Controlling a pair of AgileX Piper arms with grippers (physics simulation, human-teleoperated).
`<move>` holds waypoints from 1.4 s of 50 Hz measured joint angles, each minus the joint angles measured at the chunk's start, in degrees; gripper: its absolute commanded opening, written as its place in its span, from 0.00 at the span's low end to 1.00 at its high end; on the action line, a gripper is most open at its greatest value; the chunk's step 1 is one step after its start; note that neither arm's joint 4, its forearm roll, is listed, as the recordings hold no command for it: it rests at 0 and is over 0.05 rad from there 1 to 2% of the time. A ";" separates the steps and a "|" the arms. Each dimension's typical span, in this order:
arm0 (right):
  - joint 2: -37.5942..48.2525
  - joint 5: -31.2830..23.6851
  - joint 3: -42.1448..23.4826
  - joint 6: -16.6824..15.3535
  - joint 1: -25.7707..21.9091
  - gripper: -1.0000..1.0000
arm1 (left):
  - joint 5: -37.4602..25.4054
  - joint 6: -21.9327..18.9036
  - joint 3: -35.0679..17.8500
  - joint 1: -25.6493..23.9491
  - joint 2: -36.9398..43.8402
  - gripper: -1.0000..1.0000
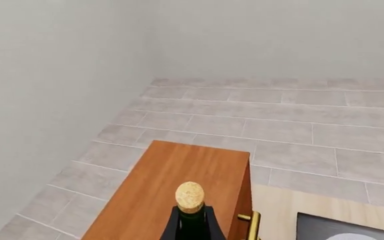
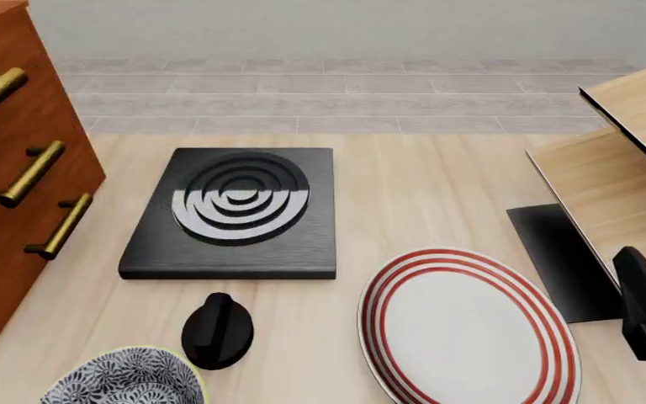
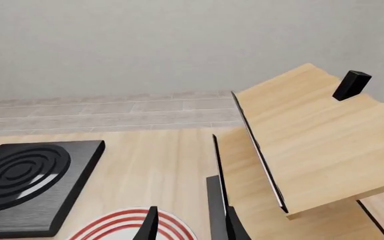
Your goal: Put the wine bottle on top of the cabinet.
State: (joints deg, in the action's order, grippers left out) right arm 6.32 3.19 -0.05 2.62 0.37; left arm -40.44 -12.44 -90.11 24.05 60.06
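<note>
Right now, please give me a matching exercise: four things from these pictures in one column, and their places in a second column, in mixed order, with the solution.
Things:
1. wine bottle
2. cabinet
3. striped plate
4. patterned bowl

Places:
A. at the table's left edge, in the front view
B. right of the black burner and nearer the camera
C. over the cabinet's top, cork up, in the left wrist view
D. near edge of the table, beside the black knob

Pairs: 1-C, 2-A, 3-B, 4-D
</note>
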 measured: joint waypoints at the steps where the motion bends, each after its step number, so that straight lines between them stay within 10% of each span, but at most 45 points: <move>1: 0.01 0.00 0.00 0.01 0.00 1.00 | 0.25 0.02 0.19 0.13 -0.07 0.00; 3: 0.02 0.01 0.00 0.03 0.02 1.00 | 0.70 0.03 0.51 0.38 -0.18 0.00; 4: 0.03 0.01 0.00 0.04 0.02 1.00 | 0.92 0.02 0.65 0.49 -0.22 1.00; 25: 0.42 0.21 0.01 0.38 0.18 1.00 | 1.96 -1.14 6.08 2.25 0.85 1.00; 70: 0.21 0.08 0.01 0.48 0.25 1.00 | -9.00 -1.05 0.25 -5.51 -11.42 1.00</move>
State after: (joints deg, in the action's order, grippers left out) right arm 6.52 3.27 -0.05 3.10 0.61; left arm -49.44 -13.48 -89.86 18.54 48.63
